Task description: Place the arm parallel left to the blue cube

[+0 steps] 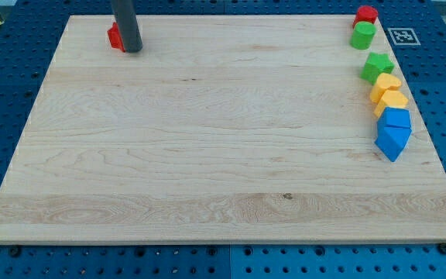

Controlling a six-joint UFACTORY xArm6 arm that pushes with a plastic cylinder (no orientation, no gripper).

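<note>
My tip [132,50] stands near the desk's [207,155] top-left corner, touching or just beside a red block [115,36] that the rod partly covers, so the block's shape cannot be made out. There are no fingers here to be apart or together, only the plain rod. The task's blue cube [398,118] sits far off at the desk's right edge, near mid-height, second from the bottom of a column of blocks hugging that edge: a red block [366,13] at the top-right corner, then a green cylinder [362,35], a green star-like block [377,67], a yellow block [386,84], an orange block [392,101], the blue cube, and a blue wedge-shaped block [391,142] touching it from below. The step in hand looks like the very start: the long crossing has not yet been made. The next move calls for a sweep across the bare wood toward the right edge, stopping level with the cube on its left side without nudging the tightly packed column. Where one blue block ends and the other begins is hard to tell.
</note>
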